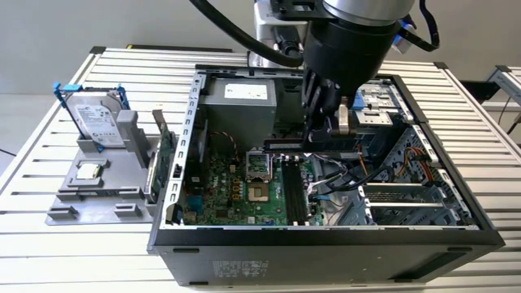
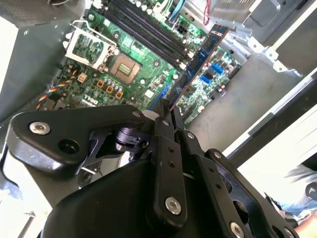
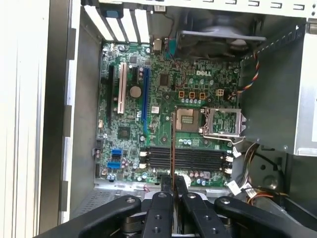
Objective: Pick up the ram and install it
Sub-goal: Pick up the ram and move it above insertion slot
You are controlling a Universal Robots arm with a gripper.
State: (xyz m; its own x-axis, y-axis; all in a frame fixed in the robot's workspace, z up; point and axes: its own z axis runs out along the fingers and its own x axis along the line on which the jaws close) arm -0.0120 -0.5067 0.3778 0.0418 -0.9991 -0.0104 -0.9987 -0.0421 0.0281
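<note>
- Now the pincer (image 1: 326, 135) is pinching the ram (image 1: 281, 145) near its middle.
- Ram hangs inside the open computer case (image 1: 326, 238), above the motherboard (image 1: 236, 189), lying crosswise to the black memory slots (image 1: 294, 189).

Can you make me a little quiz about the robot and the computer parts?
1. True or false: the gripper is shut on the ram.
2. Fill the gap: the ram is not in the memory slots; it hangs ___ the motherboard.
3. Where does the hard drive stand? A in the gripper; B on the grey tray; C on the motherboard.
Key: 1 true; 2 above; 3 B.
</note>
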